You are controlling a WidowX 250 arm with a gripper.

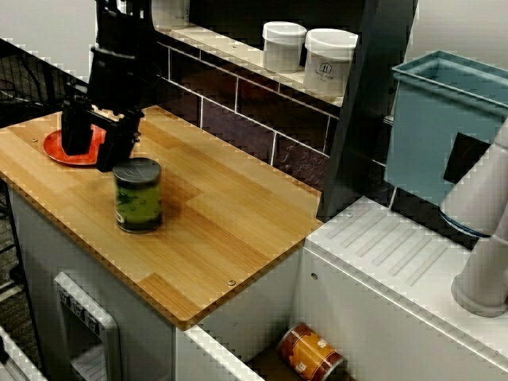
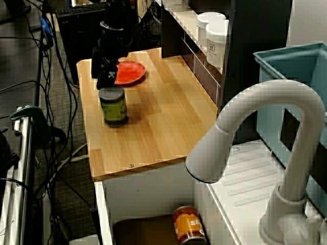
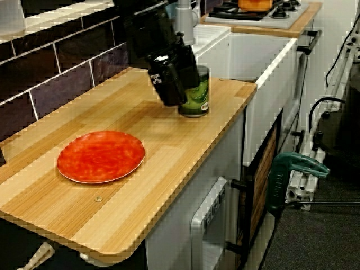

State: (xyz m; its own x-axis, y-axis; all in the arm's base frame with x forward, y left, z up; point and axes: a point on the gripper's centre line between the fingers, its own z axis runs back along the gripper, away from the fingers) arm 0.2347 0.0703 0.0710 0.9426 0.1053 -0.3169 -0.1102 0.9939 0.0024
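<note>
My black gripper (image 1: 95, 147) hangs low over the wooden counter (image 1: 230, 214), open, its two fingers apart with nothing between them. Seen from the front, it stands beside a flat red plate (image 1: 54, 147). A green-labelled tin can (image 1: 137, 194) stands upright just to its right, close by but not held. The view over the faucet shows the gripper (image 2: 104, 71) between the plate (image 2: 130, 72) and the can (image 2: 113, 106). From the counter's end, the gripper (image 3: 174, 79) partly hides the can (image 3: 198, 95), and the plate (image 3: 101, 156) lies nearer the camera.
Two white jars (image 1: 283, 46) (image 1: 329, 62) stand on the shelf above the dark tiled wall. A teal bin (image 1: 444, 127) and a white faucet (image 2: 255, 143) are at the sink side. An orange can (image 1: 311, 353) lies in the basin below. A green clamp (image 3: 292, 169) sits beside the counter.
</note>
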